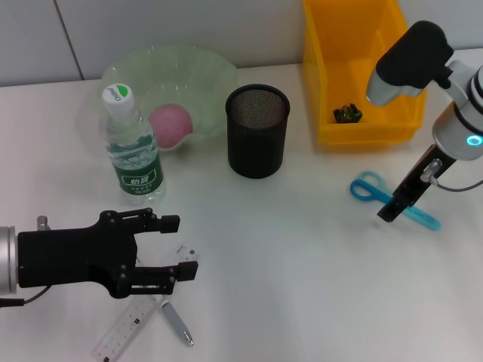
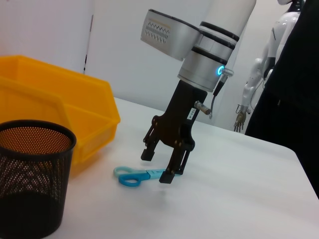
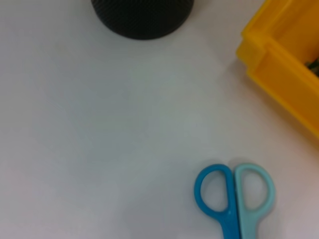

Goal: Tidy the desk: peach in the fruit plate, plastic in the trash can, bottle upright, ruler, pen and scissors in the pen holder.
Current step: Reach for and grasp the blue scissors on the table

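Note:
The blue scissors lie flat at the right, with my right gripper low over their blades. From the left wrist view that right gripper is open, its fingers straddling the scissors. The scissors' handles show at the bottom right of the right wrist view. My left gripper hovers open at the lower left, well above the clear ruler and the pen. The bottle stands upright. A pink peach rests in the green fruit plate. Crumpled plastic lies in the yellow trash can.
The black mesh pen holder stands in the middle at the back, between the plate and the yellow bin. It also shows as the mesh pen holder close in the left wrist view and the pen holder in the right wrist view.

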Available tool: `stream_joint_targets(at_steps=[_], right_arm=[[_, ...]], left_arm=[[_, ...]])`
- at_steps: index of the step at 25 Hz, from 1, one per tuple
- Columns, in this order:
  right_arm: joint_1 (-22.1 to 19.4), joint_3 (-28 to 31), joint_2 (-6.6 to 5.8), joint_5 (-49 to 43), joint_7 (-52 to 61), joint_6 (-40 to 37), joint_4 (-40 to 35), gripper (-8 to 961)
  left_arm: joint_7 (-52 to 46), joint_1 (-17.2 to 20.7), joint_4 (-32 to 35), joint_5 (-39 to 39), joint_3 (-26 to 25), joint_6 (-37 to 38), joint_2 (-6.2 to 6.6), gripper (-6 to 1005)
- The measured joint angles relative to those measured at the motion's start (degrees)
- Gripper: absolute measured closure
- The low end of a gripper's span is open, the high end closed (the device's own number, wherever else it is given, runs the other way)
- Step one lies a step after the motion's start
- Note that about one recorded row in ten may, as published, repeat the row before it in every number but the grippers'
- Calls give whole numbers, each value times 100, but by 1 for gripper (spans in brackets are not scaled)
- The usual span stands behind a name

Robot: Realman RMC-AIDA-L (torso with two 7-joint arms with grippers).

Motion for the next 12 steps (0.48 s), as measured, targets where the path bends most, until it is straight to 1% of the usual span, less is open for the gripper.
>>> stream_joint_targets(at_steps=[4, 12], right_arm=[[9, -1, 4, 46, -41, 130, 150, 207], [-6, -4, 11, 112, -81, 148, 155, 228]], left_arm=[[-21, -2, -6, 13, 0, 0, 0, 183], [-61, 31, -79, 13, 0, 29, 5, 184]])
